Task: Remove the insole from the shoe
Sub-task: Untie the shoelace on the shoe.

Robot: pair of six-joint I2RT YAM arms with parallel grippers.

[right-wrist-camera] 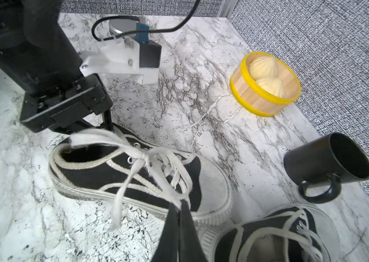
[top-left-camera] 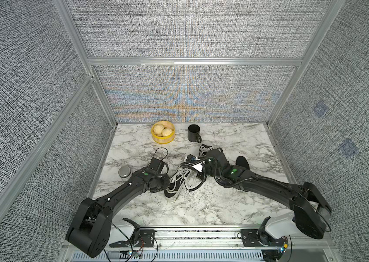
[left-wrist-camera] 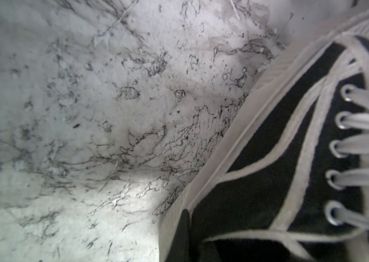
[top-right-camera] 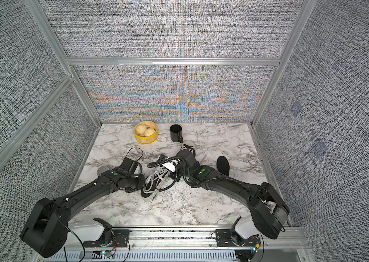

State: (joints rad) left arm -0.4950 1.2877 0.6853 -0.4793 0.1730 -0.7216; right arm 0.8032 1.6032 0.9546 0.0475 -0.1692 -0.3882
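Marble table [top-left-camera: 201,204]: it holds everything, with both arms reaching in over it.
Shoe [right-wrist-camera: 133,179]: a black canvas sneaker, upright on its white sole in the middle of the table between the two arms. Its inside is too dark to make out.
Second shoe [right-wrist-camera: 269,245]: just beside the first, toe towards the mug.
Insole [top-left-camera: 242,162]: black, flat on the marble under the right arm, which partly covers it. It is apart from both shoes.
Steamer basket [top-left-camera: 163,139]: at the back wall, with two buns inside.
Mug [top-left-camera: 193,133]: black, upright beside the basket.
Round tin [top-left-camera: 124,172]: close to the left arm's wrist.
Left gripper [right-wrist-camera: 108,127]: jaws closed, tips down at the far rim of the heel opening. I cannot tell whether they pinch it.
Right gripper [right-wrist-camera: 180,204]: jaws pressed together over the toe, pinching a loop of the white laces [right-wrist-camera: 144,158].
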